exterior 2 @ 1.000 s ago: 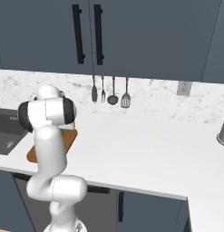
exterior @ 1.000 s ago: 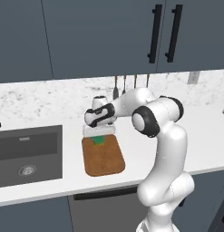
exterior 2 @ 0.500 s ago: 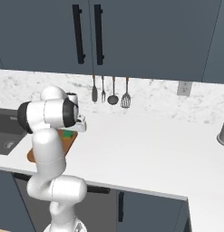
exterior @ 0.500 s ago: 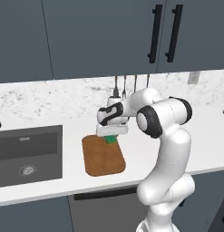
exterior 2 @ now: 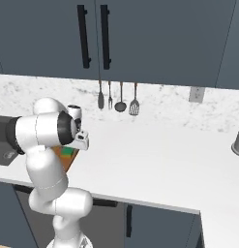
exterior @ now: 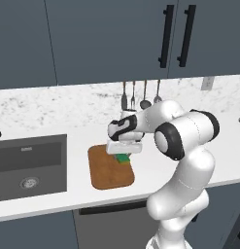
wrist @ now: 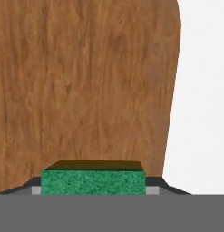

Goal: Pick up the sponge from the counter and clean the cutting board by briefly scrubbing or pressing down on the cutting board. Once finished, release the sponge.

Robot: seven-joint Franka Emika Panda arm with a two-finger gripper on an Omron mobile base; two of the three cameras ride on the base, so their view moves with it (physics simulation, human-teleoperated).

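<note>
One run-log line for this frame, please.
phase: scrub | gripper: shut on green-topped sponge | over brown wooden cutting board | contact: unclear

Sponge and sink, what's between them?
The bare brown cutting board, then a strip of white counter, lie between the sponge and the sink, seen in the left base view.

The arm (exterior: 184,160) is built of glossy white, rounded segments that swell into bulbous shells at each joint. Dark grey to black bands ring the joints, most plainly as a broad dark disc on the big elbow housing (exterior: 166,141) and a dark collar near the wrist. The hand section is a flat white block carrying the end effector (exterior: 123,154), whose fingers look dark, though they are too small to make out clearly. The lowest links form a thick white column (exterior 2: 60,203).
</note>
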